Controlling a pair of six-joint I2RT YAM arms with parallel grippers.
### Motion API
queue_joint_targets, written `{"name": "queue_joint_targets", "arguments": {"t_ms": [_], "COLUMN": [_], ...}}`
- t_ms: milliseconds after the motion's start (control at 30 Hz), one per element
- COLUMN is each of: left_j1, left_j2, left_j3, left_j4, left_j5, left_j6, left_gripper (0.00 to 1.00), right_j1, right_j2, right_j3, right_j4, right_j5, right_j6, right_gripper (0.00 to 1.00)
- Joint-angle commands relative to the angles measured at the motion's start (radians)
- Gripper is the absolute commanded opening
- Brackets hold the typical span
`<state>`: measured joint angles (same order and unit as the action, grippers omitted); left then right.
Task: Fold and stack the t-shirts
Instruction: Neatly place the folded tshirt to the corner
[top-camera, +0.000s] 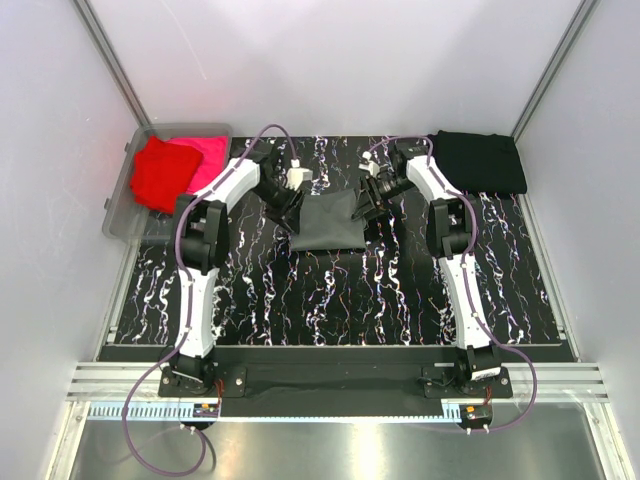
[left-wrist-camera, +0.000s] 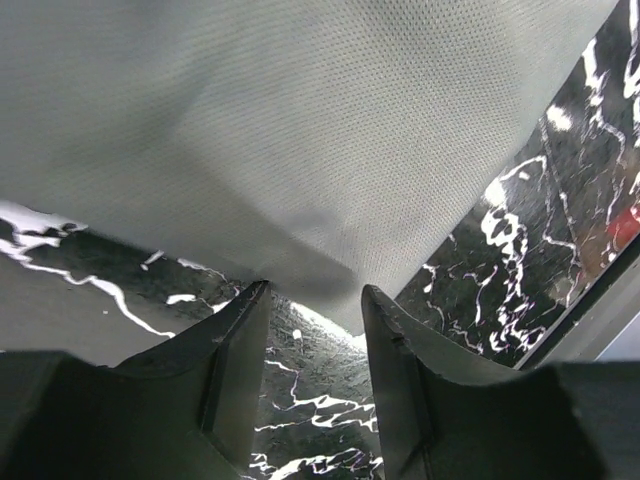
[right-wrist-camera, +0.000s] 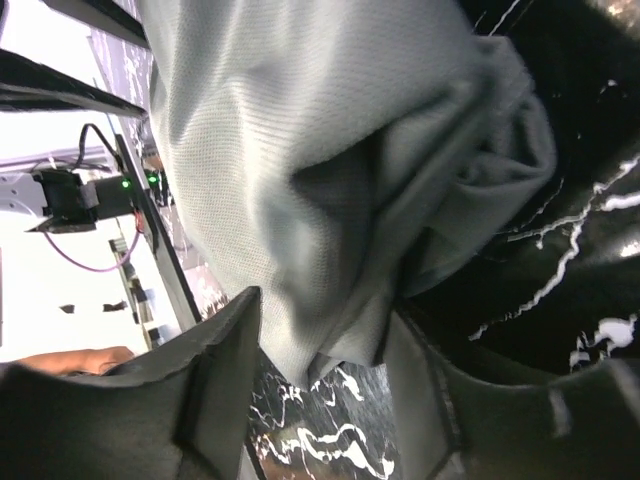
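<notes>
A dark grey t-shirt (top-camera: 330, 225) lies folded into a small rectangle in the middle of the marbled mat, with one arm on each side of it. My left gripper (top-camera: 290, 207) is at its left edge. In the left wrist view this gripper (left-wrist-camera: 316, 290) is open, and a corner of the shirt reaches in between the fingertips with mat below it. My right gripper (top-camera: 368, 208) is at the shirt's right edge. In the right wrist view this gripper (right-wrist-camera: 322, 305) is open too. A bunched fold of the grey shirt (right-wrist-camera: 300, 130) hangs between its fingers against the right finger (right-wrist-camera: 430, 380).
A folded black t-shirt (top-camera: 482, 160) lies at the back right corner of the mat. At the back left stands a clear plastic bin (top-camera: 120, 215) holding a red t-shirt (top-camera: 160, 172) and a pink t-shirt (top-camera: 208, 158). White walls close in both sides.
</notes>
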<state>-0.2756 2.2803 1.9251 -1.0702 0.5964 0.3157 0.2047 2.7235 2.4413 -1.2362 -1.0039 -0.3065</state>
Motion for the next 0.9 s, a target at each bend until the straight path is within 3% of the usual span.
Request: {"name": "queue_joint_targets", "arguments": {"t_ms": [0, 100, 233, 533, 733, 800, 867], "left_j1": [-0.004, -0.01, -0.027, -0.054, -0.077, -0.076, -0.074], "left_j2": [-0.047, -0.042, -0.027, 0.008, -0.001, -0.011, -0.037], "left_j3": [-0.035, -0.043, -0.034, -0.028, -0.037, -0.043, -0.058], "left_j4": [-0.01, -0.008, -0.008, 0.001, 0.009, 0.013, 0.016], "left_j5": [-0.024, -0.046, -0.055, -0.009, -0.006, -0.026, -0.044], "left_j6": [0.033, 0.039, 0.04, 0.036, 0.026, 0.025, 0.023], "left_gripper": [0.45, 0.44, 0.44, 0.43, 0.41, 0.41, 0.41], "right_j1": [0.013, 0.013, 0.015, 0.044, 0.065, 0.064, 0.059], "right_j2": [-0.021, -0.012, 0.01, 0.027, 0.012, -0.004, -0.021], "right_j3": [-0.024, -0.027, -0.033, -0.028, -0.071, -0.088, -0.09], "right_j4": [0.066, 0.099, 0.142, 0.176, 0.172, 0.165, 0.144], "right_j5": [-0.038, -0.067, -0.122, -0.096, -0.075, -0.062, -0.007], "right_j6": [0.069, 0.11, 0.164, 0.216, 0.188, 0.17, 0.13], "right_gripper": [0.56, 0.5, 0.49, 0.59, 0.36, 0.11, 0.0]}}
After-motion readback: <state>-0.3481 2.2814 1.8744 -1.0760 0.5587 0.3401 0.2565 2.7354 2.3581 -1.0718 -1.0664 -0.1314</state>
